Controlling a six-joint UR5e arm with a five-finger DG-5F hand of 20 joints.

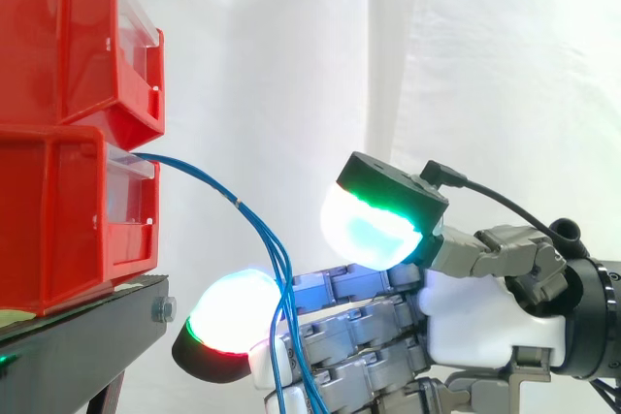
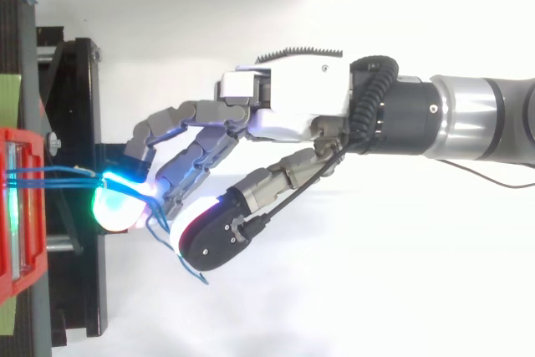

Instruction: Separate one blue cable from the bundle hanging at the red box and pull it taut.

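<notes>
Several thin blue cables point(image 1: 243, 208) leave the front of the lower red bin point(image 1: 58, 220), arc right and hang down across the fingers of my hand point(image 1: 475, 322). From above, the cables point(image 2: 58, 175) run from the red bin point(image 2: 10, 286) to the glowing fingertips point(image 2: 117, 202). The hand point(image 2: 292, 106) reaches in from the right with its fingers bent at the knuckles. One fingertip pad point(image 1: 228, 322) glows white and red just left of the strands. The thumb pad point(image 1: 374, 225) glows green and cyan and stands above and right of the cables, apart from them. A loose blue loop point(image 2: 194, 272) hangs under the thumb.
A second red bin point(image 1: 68, 36) is stacked on the lower one. Both rest on a black stand point(image 1: 87, 336) whose edge lies just left of the fingertips. A white curtain hangs behind.
</notes>
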